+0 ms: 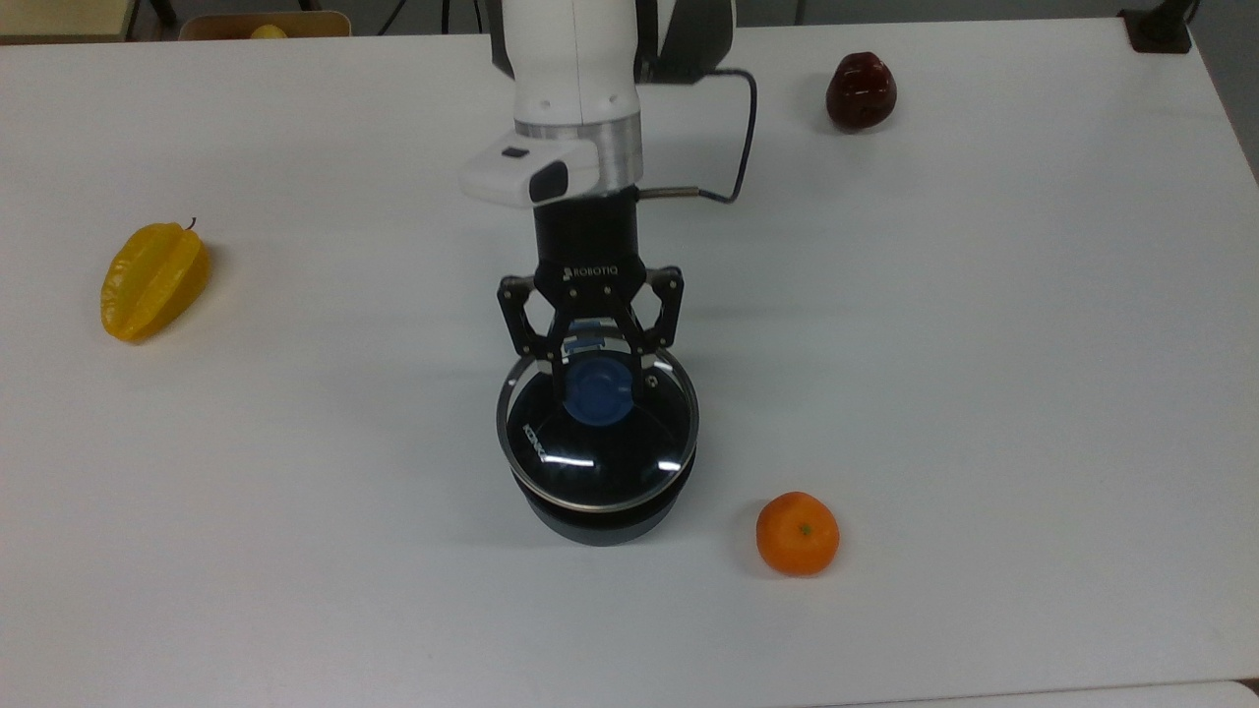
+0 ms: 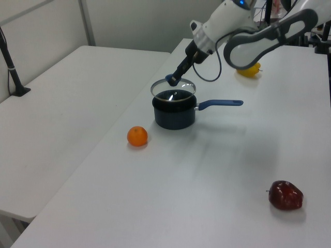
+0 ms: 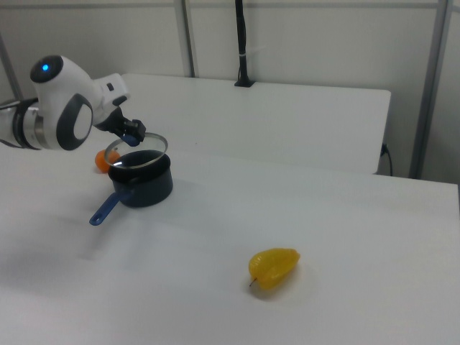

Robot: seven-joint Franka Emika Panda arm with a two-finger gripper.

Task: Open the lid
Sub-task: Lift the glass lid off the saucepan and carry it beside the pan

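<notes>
Black two-finger gripper (image 1: 596, 385) sat clamped on the blue knob (image 1: 598, 390), the sensible hold; the round metal-rimmed glass lid (image 1: 597, 462) at frame centre looked stiff, slippery, breakable.

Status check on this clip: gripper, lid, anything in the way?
Gripper shut on the lid's knob. Lid lifted clear of the pan, tilted above it. Orange beside the pan, starfruit and apple far off; nothing in the way.
</notes>
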